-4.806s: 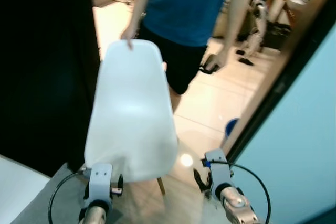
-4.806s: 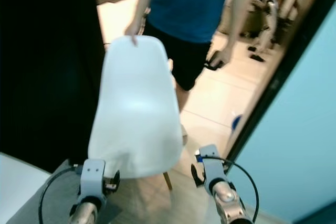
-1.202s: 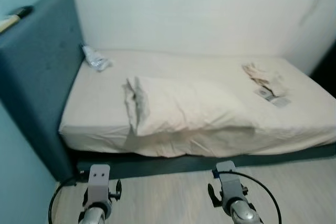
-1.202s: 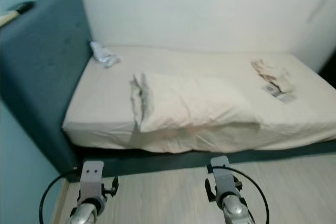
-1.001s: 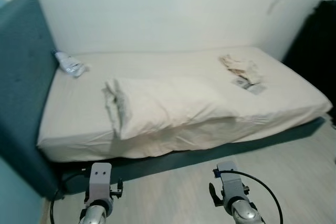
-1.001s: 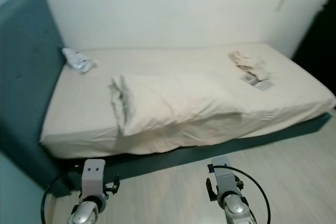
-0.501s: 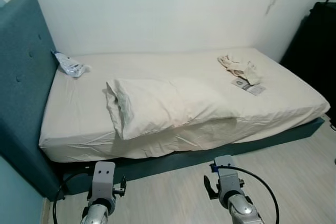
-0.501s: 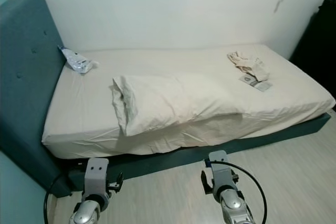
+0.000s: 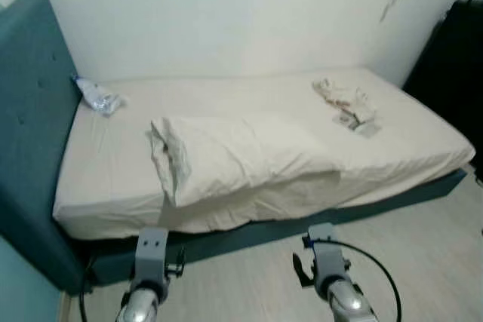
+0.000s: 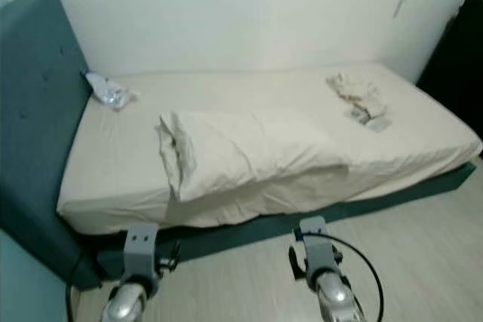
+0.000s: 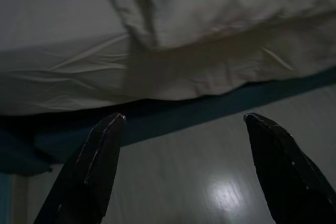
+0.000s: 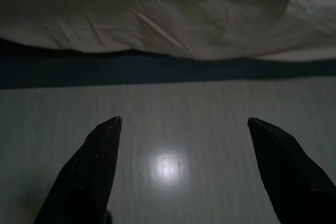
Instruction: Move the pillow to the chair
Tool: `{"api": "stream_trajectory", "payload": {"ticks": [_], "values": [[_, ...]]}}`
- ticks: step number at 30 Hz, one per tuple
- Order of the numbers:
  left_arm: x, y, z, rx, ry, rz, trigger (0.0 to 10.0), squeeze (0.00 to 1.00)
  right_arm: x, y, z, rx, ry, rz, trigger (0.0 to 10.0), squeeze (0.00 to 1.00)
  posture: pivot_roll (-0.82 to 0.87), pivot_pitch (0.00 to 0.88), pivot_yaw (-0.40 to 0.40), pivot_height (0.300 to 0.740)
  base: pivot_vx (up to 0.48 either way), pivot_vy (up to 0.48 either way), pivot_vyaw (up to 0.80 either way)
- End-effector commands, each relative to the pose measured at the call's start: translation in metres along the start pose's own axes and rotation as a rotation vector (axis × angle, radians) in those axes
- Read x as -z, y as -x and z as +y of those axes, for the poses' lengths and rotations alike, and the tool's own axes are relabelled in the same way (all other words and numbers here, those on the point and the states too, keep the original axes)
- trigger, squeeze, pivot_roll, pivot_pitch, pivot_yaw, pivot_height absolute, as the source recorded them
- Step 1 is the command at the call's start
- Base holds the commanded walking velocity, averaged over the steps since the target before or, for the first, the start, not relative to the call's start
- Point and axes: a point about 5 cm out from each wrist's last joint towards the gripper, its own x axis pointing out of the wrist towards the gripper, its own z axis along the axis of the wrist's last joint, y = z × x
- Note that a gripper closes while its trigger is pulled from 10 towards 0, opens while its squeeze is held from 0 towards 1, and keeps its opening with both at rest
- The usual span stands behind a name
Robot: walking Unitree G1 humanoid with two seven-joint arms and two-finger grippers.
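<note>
Left eye view: pillow [image 9: 234, 156] lying on bed [image 9: 392, 148], long axis running along near edge, ahead of both arms.
Left wrist view: left hand [image 11: 181, 169] gaping, nearer pillow's bunched end.
Right wrist view: right hand [image 12: 184, 169] gaping, pointing at floor [image 12: 173, 129].

The small packet [image 9: 96, 96] by the headboard [image 9: 34, 133] is perhaps plastic, too blurred to identify; the headboard is cut off

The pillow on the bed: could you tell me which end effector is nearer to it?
Left. The left end effector hangs just below the pillow at its bunched end; the right end effector hangs further along, facing the mattress edge.
</note>
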Motion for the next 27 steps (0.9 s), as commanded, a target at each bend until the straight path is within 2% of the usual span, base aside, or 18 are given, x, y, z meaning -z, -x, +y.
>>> {"api": "stream_trajectory", "payload": {"ticks": [1,27], "values": [[0.0033,0.0031,0.0065,-0.016,-0.005,0.005,10.0,0.0,-0.0021,-0.0007,0.0044,-0.007,-0.017,-0.013,10.0,0.0,0.01,0.039,-0.027,0.74,0.371,0.0,0.0],[0.0017,0.0037,0.0084,-0.032,0.007,-0.016,10.0,0.0,-0.0029,-0.001,0.0045,-0.008,-0.019,-0.015,10.0,0.0,0.01,0.037,-0.027,0.74,0.336,0.0,0.0]]}}
